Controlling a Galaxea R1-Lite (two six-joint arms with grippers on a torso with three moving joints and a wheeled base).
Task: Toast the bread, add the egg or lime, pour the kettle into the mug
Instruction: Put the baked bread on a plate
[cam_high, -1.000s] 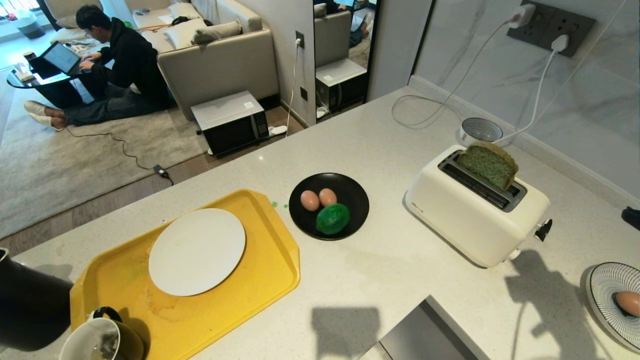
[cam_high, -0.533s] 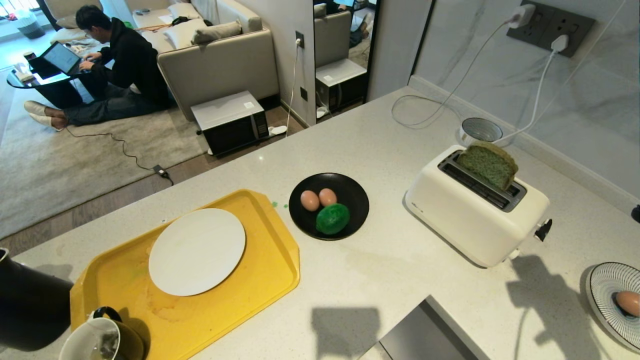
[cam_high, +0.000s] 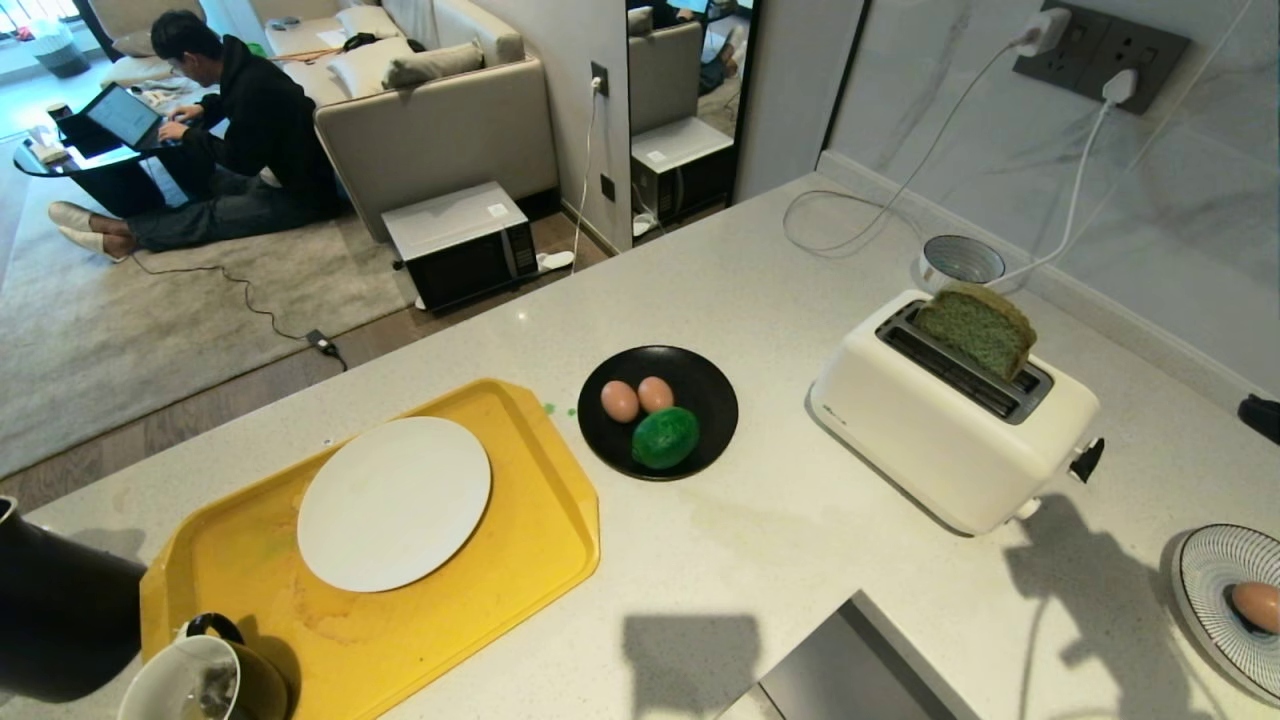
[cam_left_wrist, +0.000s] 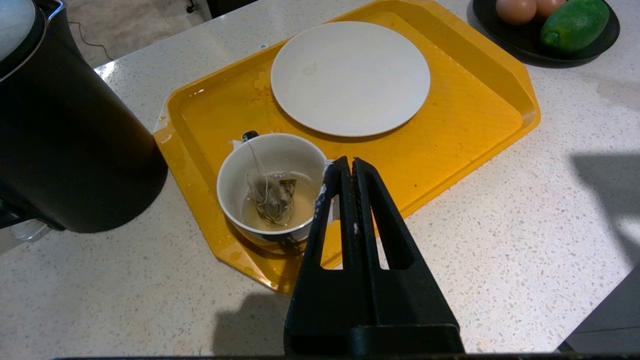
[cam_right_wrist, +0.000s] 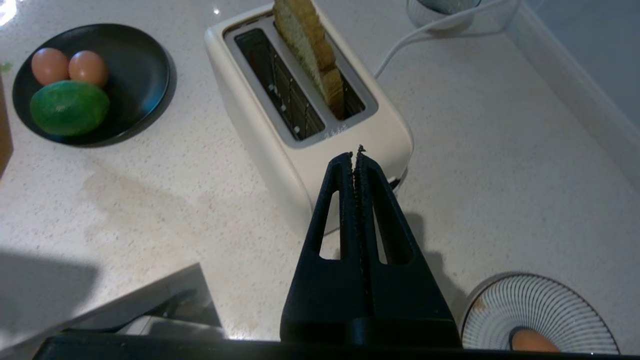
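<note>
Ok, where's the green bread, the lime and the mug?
bread (cam_high: 975, 330), head view, its green face.
lime (cam_high: 665, 437), head view, middle of its skin.
mug (cam_left_wrist: 235, 172), left wrist view, white inner wall.

Nothing readable anywhere; just a tiny unreadable mark printed on the toaster (cam_right_wrist: 310, 115) top, by the slots.

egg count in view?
3. Two eggs lie side by side on the black plate next to the lime; the third is on the striped plate at the right edge. None seem hidden.
</note>
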